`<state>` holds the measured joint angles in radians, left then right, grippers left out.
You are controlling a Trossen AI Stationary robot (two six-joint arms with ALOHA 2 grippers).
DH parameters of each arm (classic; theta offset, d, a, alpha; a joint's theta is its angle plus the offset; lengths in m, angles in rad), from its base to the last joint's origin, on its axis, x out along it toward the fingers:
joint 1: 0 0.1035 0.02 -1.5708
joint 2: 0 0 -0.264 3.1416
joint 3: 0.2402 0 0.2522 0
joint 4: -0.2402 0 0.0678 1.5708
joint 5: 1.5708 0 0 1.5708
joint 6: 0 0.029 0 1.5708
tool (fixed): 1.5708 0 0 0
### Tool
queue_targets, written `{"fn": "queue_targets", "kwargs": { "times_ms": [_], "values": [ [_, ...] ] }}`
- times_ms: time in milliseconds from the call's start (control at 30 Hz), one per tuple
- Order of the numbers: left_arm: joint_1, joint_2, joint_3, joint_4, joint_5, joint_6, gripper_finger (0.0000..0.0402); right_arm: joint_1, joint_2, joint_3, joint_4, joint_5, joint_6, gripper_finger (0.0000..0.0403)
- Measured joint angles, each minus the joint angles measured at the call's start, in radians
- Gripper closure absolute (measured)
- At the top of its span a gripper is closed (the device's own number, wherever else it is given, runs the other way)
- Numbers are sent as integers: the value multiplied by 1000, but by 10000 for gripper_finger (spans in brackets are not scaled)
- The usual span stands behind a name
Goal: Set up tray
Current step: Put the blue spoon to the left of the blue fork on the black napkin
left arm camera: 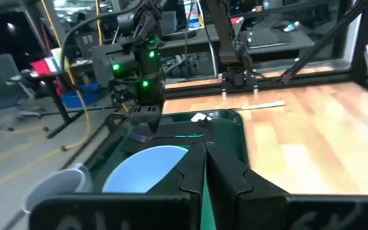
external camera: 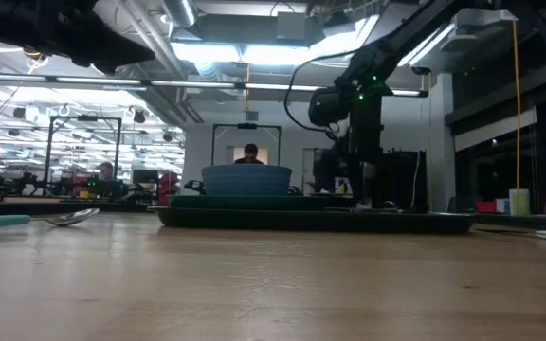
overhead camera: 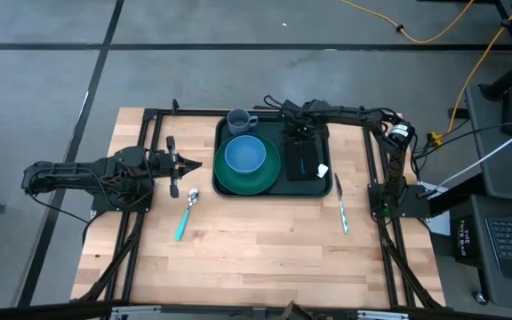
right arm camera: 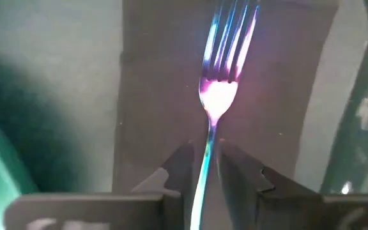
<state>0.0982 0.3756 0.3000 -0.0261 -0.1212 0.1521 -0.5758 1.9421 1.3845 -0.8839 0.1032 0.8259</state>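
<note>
Two fingers of the right hand (right arm camera: 204, 167) are part open over a fork (right arm camera: 219, 83) on the napkin (right arm camera: 158, 96) on the tray (overhead camera: 223, 133); left hand (overhead camera: 192, 164) closed

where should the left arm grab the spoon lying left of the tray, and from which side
Grip the spoon mid-handle on the teal part, coming straight down from above with the fingers across its width. It lies flat on the table, apart from the tray, bowl end nearest the left gripper, so the long straight handle gives more to pinch than the rounded metal bowl.
</note>
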Motion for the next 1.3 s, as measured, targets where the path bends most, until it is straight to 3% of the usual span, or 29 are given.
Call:
{"fn": "queue_targets", "kwargs": {
  "times_ms": [300,600,733,1000,1167,1300],
  "values": [
    [0,0,0,-1,-26,44,392,16,-158,21,-45,14,-152,331],
    [0,0,0,-91,-23,-2,396,127,-385,-92,-24,210,-183,371],
    [0,0,0,-134,-22,-22,394,210,-464,-208,139,267,-232,397],
    [0,0,0,-158,-12,-86,399,402,-548,-531,713,270,-389,390],
    [0,5,0,-158,8,-106,399,503,-566,-656,929,295,-443,396],
    [0,82,9,-166,42,-111,401,557,-560,-712,1059,321,-443,384]
  ]
}}
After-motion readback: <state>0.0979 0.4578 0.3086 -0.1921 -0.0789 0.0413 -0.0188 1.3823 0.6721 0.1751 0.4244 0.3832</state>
